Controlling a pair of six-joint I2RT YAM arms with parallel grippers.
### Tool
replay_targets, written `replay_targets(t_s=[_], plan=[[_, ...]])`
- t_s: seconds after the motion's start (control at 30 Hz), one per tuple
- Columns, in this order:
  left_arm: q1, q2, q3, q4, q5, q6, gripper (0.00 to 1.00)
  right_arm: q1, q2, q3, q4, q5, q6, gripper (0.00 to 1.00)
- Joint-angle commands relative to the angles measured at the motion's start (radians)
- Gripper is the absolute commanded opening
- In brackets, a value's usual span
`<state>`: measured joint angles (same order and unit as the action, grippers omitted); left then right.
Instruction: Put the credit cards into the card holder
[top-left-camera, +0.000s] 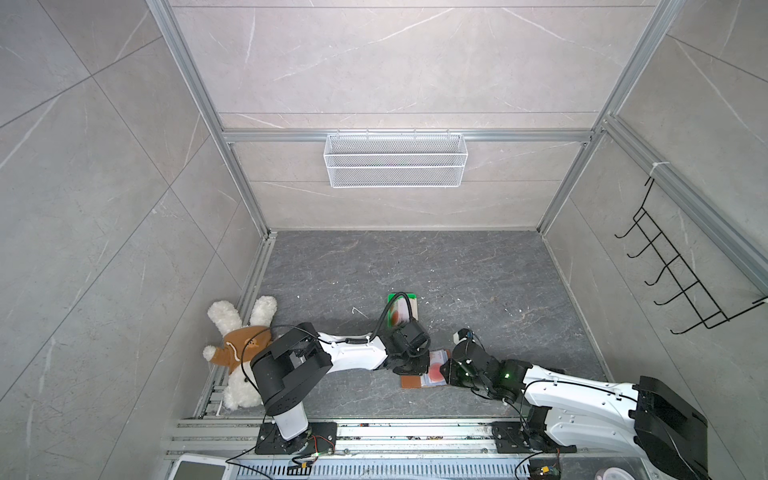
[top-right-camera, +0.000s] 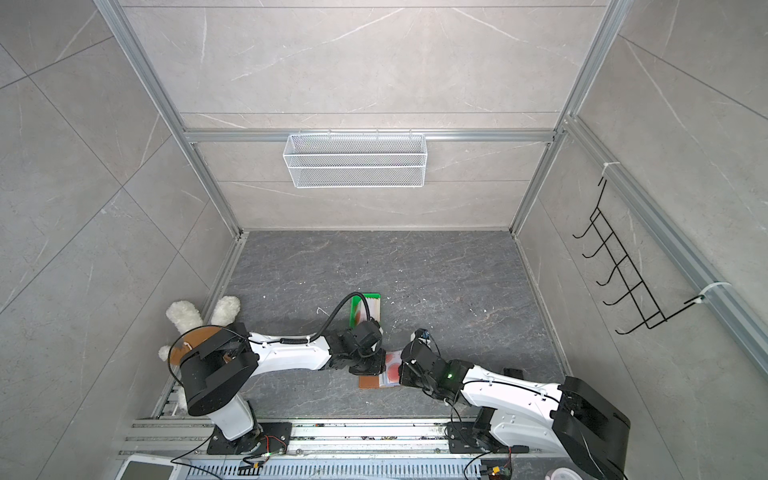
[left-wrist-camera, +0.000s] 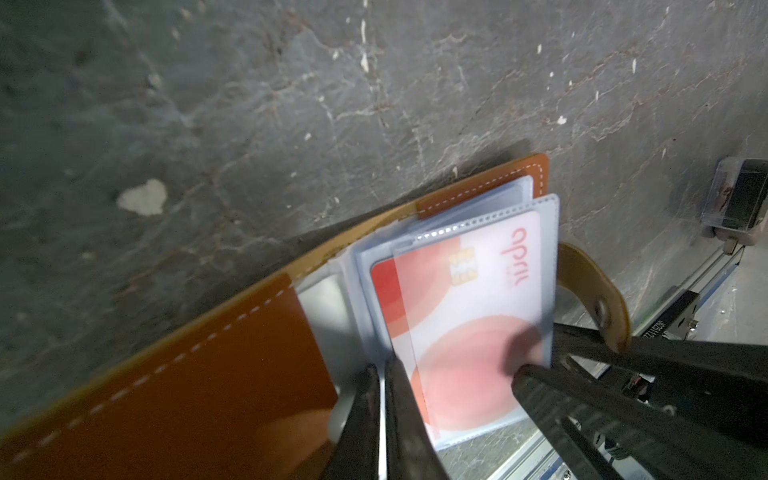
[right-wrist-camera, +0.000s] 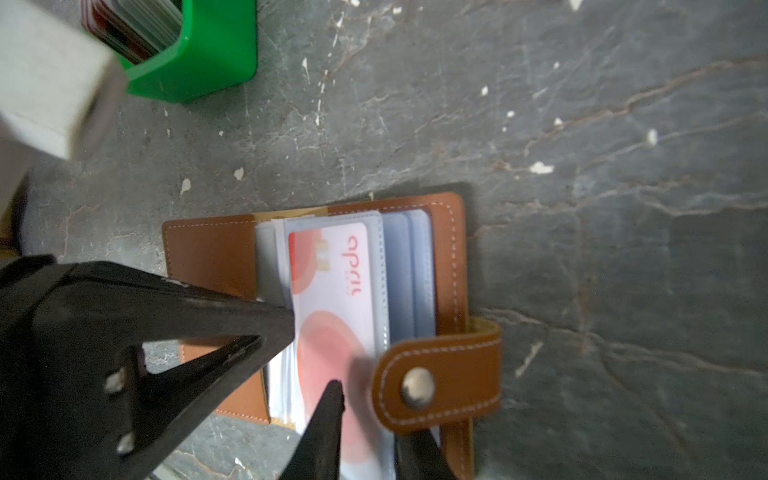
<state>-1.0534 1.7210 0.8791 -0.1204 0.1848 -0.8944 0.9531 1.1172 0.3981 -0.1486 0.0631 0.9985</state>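
Tan leather, your card holder (right-wrist-camera: 208, 257) lies open on the slate surface (right-wrist-camera: 582, 124), one credit card (right-wrist-camera: 332, 286) tucked in its top sleeve (right-wrist-camera: 379, 257). Your left gripper (left-wrist-camera: 382, 370) pinches a sleeve edge; the right gripper (right-wrist-camera: 368, 411), its jaws apart, grips nothing.
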Motion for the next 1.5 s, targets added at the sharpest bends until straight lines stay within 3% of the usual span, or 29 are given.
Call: replay_targets(t_s=[0.0, 0.27, 0.67, 1.07, 1.3, 1.47], plan=[[-0.003, 0.032, 0.007, -0.019, 0.007, -0.015, 0.09, -0.006, -0.014, -0.009, 0.015, -0.002, -0.029, 0.22], [0.012, -0.004, -0.007, 0.021, 0.038, -0.034, 0.09, -0.003, -0.035, 0.016, 0.0, -0.012, -0.063, 0.18], [0.125, -0.235, -0.099, 0.103, 0.131, -0.037, 0.15, 0.069, 0.058, 0.181, -0.089, 0.037, -0.097, 0.28], [0.355, -0.524, -0.279, 0.145, 0.249, -0.032, 0.16, 0.151, 0.265, 0.363, -0.078, 0.03, -0.13, 0.33], [0.43, -0.523, -0.248, 0.11, 0.317, 0.03, 0.16, 0.155, 0.272, 0.414, -0.127, 0.102, -0.138, 0.35], [0.448, -0.451, -0.167, 0.06, 0.347, 0.097, 0.16, 0.114, 0.273, 0.469, -0.191, 0.123, -0.184, 0.42]])
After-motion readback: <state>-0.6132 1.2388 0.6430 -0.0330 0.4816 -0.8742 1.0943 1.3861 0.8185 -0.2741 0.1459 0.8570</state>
